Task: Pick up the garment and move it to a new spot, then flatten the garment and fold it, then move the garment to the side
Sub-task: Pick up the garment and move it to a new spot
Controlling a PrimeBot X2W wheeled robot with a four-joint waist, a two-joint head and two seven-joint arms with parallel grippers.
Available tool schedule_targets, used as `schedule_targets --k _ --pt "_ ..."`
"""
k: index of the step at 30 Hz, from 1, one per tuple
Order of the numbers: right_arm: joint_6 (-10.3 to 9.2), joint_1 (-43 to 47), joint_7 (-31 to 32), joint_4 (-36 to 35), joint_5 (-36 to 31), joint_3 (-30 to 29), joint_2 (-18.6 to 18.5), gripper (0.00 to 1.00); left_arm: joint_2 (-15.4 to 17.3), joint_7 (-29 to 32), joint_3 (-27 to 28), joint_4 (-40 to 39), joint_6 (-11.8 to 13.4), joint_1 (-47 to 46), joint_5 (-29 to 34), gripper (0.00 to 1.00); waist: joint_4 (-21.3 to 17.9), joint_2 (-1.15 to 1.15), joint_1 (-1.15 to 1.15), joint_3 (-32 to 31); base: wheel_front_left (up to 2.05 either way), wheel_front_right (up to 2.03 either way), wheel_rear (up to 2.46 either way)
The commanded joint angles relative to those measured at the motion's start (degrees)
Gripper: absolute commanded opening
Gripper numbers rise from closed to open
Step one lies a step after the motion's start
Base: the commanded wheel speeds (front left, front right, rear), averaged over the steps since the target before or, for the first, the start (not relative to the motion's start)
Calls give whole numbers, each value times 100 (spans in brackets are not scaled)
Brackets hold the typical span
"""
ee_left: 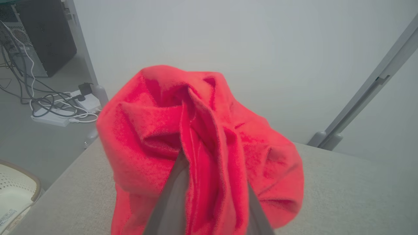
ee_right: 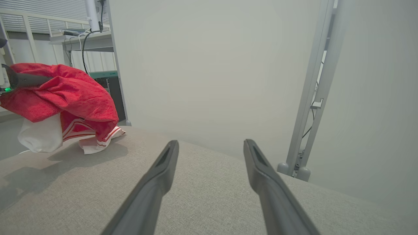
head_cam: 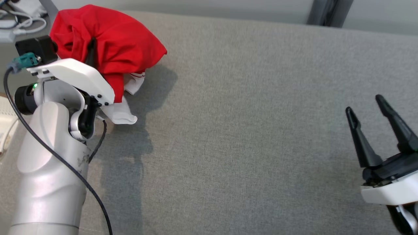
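Risks first. The garment (head_cam: 120, 42) is pinched by the left tool (ee_left: 214, 171) through one bunched fold only (the fingers (ee_left: 173, 195) are half buried in red cloth, so the depth of the bite cannot be judged). A shallow bite is likely to slip once the load swings. The bundle is held right at the far left corner of the desk (head_cam: 248, 130), so a drop could end up over the edge, on the floor (ee_left: 39, 143) among the cables (ee_left: 55, 107). The white part (head_cam: 120, 114) hangs lowest. A striped hem (ee_right: 101, 140) appears to touch the desk, so drag and snagging are to be expected if the carry is made low. A balled-up load is also hard to flatten from one grip point.

Position: the garment is draped over and around the left tool, which is clamped on it, and most of the cloth is lifted clear of the desk. The right tool (head_cam: 363, 103) is spread wide with nothing held in it. It is parked at the near right, well apart from the garment.
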Motion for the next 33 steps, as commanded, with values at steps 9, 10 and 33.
schedule_targets --k 9,10,33 --pt "-2 86 -24 534 -274 23 586 100 -249 -817 -321 -375 -539 417 -180 0 -319 0 0 -1192 0 0 0" --pt "-2 90 -24 574 -301 14 636 100 -291 -858 -379 -422 -578 450 -217 0 -364 0 0 -1264 0 0 0" --pt "-2 -311 -24 905 -341 -387 805 100 -445 -1963 -3873 -712 293 392 -2143 0 -2244 0 0 -1073 0 0 0"
